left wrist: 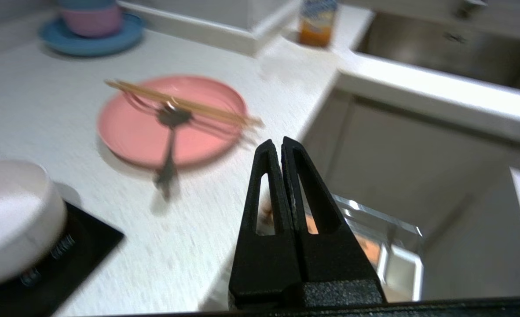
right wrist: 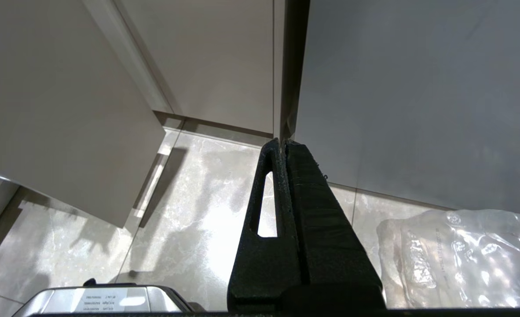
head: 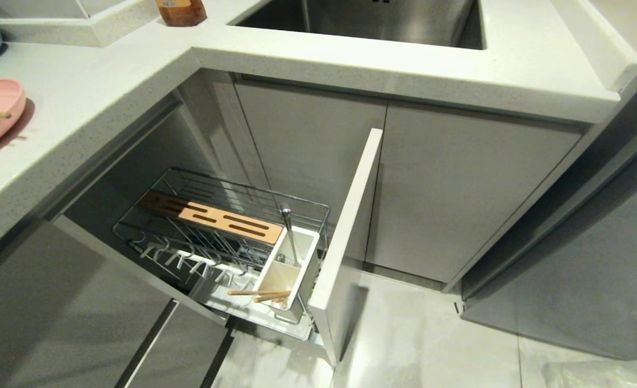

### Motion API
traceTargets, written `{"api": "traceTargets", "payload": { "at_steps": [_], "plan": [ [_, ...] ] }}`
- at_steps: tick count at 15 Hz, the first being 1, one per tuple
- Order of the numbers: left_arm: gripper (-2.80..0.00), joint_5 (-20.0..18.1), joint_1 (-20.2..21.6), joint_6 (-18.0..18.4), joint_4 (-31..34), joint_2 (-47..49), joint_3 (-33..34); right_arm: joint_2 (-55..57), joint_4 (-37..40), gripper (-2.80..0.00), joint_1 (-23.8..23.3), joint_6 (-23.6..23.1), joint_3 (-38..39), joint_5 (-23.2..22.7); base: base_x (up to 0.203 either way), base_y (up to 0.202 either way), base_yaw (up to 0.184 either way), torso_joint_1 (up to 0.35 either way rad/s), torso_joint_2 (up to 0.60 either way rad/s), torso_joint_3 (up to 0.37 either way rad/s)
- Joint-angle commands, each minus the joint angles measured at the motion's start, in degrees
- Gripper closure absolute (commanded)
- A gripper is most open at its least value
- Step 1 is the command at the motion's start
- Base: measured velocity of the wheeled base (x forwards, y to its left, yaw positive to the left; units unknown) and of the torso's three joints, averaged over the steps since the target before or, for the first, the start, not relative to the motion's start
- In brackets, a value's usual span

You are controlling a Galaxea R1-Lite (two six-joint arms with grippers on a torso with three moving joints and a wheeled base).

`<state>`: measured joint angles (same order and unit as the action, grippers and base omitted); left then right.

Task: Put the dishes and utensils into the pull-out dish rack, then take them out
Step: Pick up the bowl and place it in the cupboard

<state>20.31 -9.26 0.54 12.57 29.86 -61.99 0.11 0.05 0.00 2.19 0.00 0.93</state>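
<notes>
Left gripper (left wrist: 281, 145), clenched and empty, should open wide, then pinch the chopsticks (left wrist: 185, 103) mid-length off the plate (left wrist: 128, 136).

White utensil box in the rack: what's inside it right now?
The white utensil box holds a slim metal spoon standing upright and light wooden chopsticks lying across its near end. The box walls hide its floor.

The pink plate (left wrist: 172, 121) lies flat on the countertop near its front edge, chopsticks (left wrist: 183, 103) and a spoon (left wrist: 168, 141) across it. The white bowl (left wrist: 16, 215) sits nearby. The dish rack (head: 227, 242) stands pulled out; its utensil box (head: 286, 269) holds another spoon (head: 290, 231) upright and more chopsticks (head: 259, 294).
</notes>
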Motion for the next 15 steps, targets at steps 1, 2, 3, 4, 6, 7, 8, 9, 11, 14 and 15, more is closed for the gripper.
{"api": "traceTargets", "payload": {
  "at_steps": [1, 2, 3, 4, 6, 7, 8, 9, 11, 14, 15],
  "plan": [
    [0.0, 4.59, -1.72, 0.0, 0.21, 9.73, -6.42, -0.02, -0.01, 0.0, 0.0, 0.0, 0.12, 0.01, 0.0, 0.0, 0.0, 0.0, 0.0, 0.0],
    [0.0, 7.17, -2.06, -0.07, 0.16, 12.46, -9.62, -0.02, 0.02, 0.0, 0.0, 0.0, 0.16, -0.04, 0.0, 0.0, 0.0, 0.0, 0.0, 0.0],
    [0.0, 9.1, -2.21, -0.18, -0.06, 14.59, -11.53, -0.02, 0.04, 0.0, 0.0, 0.0, 0.18, -0.05, 0.0, 0.0, 0.0, 0.0, 0.0, 0.0],
    [0.0, 10.37, -2.26, -0.25, -0.2, 16.21, -13.09, -0.02, -0.04, 0.0, 0.0, 0.0, 0.18, -0.05, 0.0, 0.0, 0.0, 0.0, 0.0, 0.0],
    [0.0, 10.94, 0.28, -0.46, -0.48, 18.41, -14.7, -0.02, -0.02, 0.0, 0.0, 0.0, 0.17, -0.05, 0.0, 0.0, 0.0, 0.0, 0.0, 0.0],
    [0.0, 10.67, 3.59, -1.2, -0.5, 19.66, -15.67, -0.02, 0.04, 0.0, 0.0, 0.0, 0.18, -0.05, 0.0, 0.0, 0.0, 0.0, 0.0, 0.0],
    [0.0, 9.6, 7.98, -2.56, -0.48, 21.22, -16.89, -0.02, -0.05, 0.0, 0.07, 0.0, 0.16, -0.05, 0.0, 0.0, 0.0, 0.0, 0.0, 0.0],
    [0.0, 7.53, 13.87, -3.84, -0.37, 22.56, -17.83, -0.02, 0.04, 0.0, 0.0, 0.0, 0.09, -0.04, 0.0, 0.0, 0.0, 0.0, 0.0, 0.0],
    [0.0, 0.95, 24.92, -6.95, 0.24, 25.5, -19.33, -0.02, -0.01, 0.0, 0.03, 0.0, 0.1, -0.05, 0.0, 0.0, 0.0, 0.0, 0.0, 0.0],
    [0.0, -5.25, 36.0, -11.63, 5.12, 29.05, -20.32, -0.02, -0.04, 0.0, 0.0, 0.0, 0.17, -0.05, 0.0, 0.0, 0.0, 0.0, 0.0, 0.0],
    [0.0, -6.39, 38.95, -12.8, 5.81, 29.96, -20.38, -0.02, 0.04, 0.0, 0.04, 0.0, 0.14, 0.0, 0.0, 0.0, 0.0, 0.0, 0.0, 0.0]
  ]
}}
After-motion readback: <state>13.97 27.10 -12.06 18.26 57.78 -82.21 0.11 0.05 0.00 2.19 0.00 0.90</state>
